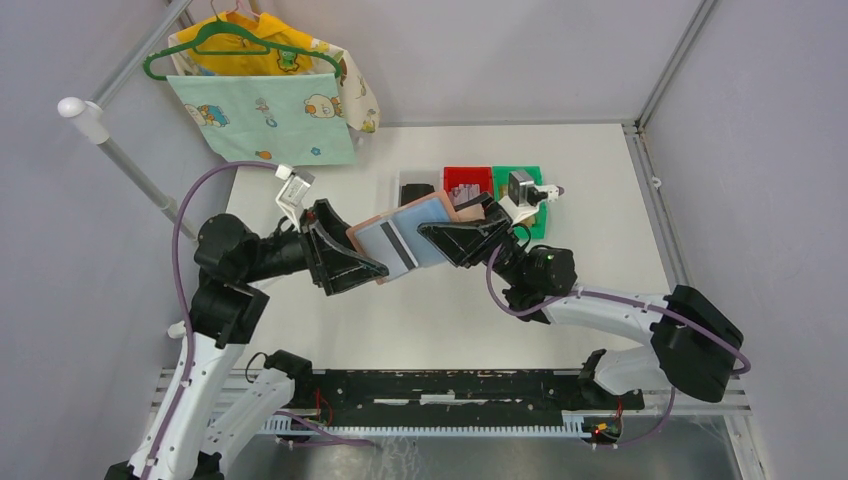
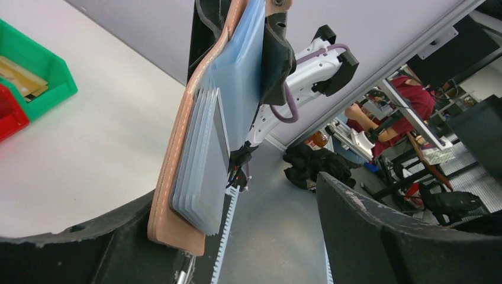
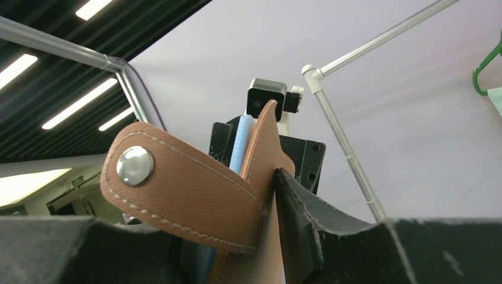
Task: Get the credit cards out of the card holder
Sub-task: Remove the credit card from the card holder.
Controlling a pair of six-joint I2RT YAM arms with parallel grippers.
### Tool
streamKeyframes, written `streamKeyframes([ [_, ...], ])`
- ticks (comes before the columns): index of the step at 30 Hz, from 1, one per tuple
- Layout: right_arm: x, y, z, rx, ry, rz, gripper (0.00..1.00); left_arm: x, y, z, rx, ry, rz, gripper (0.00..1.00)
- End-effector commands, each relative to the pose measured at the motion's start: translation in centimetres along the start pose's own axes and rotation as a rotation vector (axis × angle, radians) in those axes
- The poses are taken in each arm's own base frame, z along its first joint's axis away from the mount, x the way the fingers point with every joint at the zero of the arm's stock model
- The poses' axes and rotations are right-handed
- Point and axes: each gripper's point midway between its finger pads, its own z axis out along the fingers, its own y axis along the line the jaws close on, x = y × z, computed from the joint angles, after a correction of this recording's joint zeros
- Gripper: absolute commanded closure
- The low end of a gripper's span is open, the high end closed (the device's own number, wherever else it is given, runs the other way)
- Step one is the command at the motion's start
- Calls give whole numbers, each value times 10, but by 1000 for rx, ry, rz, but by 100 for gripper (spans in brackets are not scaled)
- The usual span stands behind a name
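The pinkish-tan card holder (image 1: 462,211) hangs unfolded in the air between my two grippers, its blue-grey sleeved inside (image 1: 425,235) facing up. A pale credit card (image 1: 385,245) with a dark stripe lies on its left half; in the left wrist view several card edges (image 2: 204,171) are stacked against the leather (image 2: 177,177). My right gripper (image 1: 447,236) (image 3: 195,204) is shut on the holder's right end, beside the closure tab (image 3: 177,189) and its snap. My left gripper (image 1: 360,258) (image 2: 248,213) stands wide open; the holder's left end rests against one finger (image 2: 89,248), far from the other.
At the back of the table stand a red bin (image 1: 467,178), a green bin (image 1: 530,180) (image 2: 35,77) with golden-tan items, and a black blocky item (image 1: 415,190). A green hanger with printed cloth (image 1: 265,110) hangs on the white pole (image 1: 120,150) at back left.
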Motion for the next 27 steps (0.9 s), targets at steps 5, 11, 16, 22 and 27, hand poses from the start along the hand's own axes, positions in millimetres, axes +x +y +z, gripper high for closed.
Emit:
streamKeyframes([
  [5,-37,34,19,-123,-210,17,100,-3,-9,-1,22,-24,-5,28],
  [11,-36,30,20,-93,-260,42,100,-3,3,0,-19,-47,-32,45],
  [16,-39,28,16,-69,-279,26,100,-5,3,-1,-31,-56,-9,64],
  [22,-27,16,6,-8,-228,5,86,-7,13,-5,-113,-50,103,98],
  [27,1,1,-3,63,38,-143,57,-3,23,-11,-159,72,293,98],
])
